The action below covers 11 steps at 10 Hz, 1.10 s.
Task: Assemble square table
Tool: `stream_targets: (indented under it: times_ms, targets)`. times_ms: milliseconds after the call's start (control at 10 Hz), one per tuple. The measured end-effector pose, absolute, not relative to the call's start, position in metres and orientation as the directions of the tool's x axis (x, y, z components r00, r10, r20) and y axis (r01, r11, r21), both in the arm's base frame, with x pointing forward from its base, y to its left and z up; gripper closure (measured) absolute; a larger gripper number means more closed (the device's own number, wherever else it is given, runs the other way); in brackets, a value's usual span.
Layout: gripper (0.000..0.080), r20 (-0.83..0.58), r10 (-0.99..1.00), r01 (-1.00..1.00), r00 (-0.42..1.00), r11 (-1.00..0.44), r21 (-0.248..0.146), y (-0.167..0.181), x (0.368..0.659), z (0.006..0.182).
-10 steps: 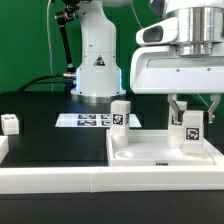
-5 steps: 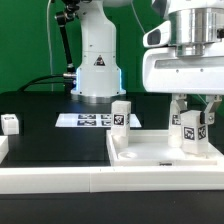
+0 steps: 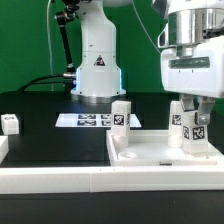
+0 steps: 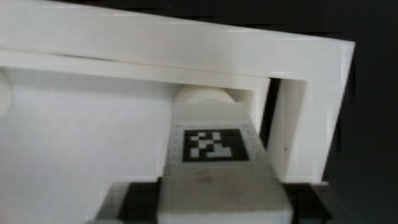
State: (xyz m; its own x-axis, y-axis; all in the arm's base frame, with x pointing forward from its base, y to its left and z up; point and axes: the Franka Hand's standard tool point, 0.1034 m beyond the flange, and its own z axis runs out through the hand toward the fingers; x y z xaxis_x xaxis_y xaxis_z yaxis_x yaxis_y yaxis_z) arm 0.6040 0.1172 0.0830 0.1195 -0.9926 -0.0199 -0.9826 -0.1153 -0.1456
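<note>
Robotics lab, white robot arm (image 3: 97, 60) at black table (image 3: 45, 135), green backdrop (image 3: 25, 40) behind, marker board (image 3: 90, 120) with printed tags, black cables (image 3: 40, 83) trailing, fiducial tag on table leg (image 3: 121, 113), white border rail (image 3: 60, 182) in front

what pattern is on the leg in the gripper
The leg is white with a black-and-white pixel tag; clearest in the wrist view.

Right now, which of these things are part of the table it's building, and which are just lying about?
Belongs to the job: square tabletop; gripped leg, held by the jaws; standing leg at the tabletop's corner; loose leg on the exterior view's left.
Just lying about: marker board; white border rails.
</note>
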Motion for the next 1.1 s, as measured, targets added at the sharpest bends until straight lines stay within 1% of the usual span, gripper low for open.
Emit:
stream_targets:
  times_ms: [100,300,400,500,600,700,800,900,1100]
  targets:
    - [0.0509,-0.040,-0.999,-0.989,0.029,-0.023,-0.145,0.1179,0.6042,0.0828]
    - [0.0509,-0.040,-0.999,-0.989,0.035,-0.029,-0.145,0.1181,0.6042,0.0828]
    - [0.0422,-0.036,-0.998,-0.988,0.060,-0.054,-0.146,0.1181,0.6041,0.0827]
    - [0.0242,-0.030,-0.995,-0.985,0.097,-0.092,-0.147,0.1181,0.6041,0.0826]
    - [0.0176,-0.021,-0.987,-0.977,0.161,-0.156,-0.147,0.1153,0.6043,0.0825]
    - [0.0176,-0.005,-0.965,-0.956,0.261,-0.258,-0.143,0.1154,0.6040,0.0824]
    - [0.0154,0.014,-0.925,-0.915,0.380,-0.378,-0.144,0.1151,0.6045,0.0826]
    - [0.0154,0.038,-0.852,-0.841,0.522,-0.522,-0.139,0.1145,0.6050,0.0815]
    - [0.0151,0.057,-0.779,-0.768,0.625,-0.626,-0.133,0.1152,0.6065,0.0812]
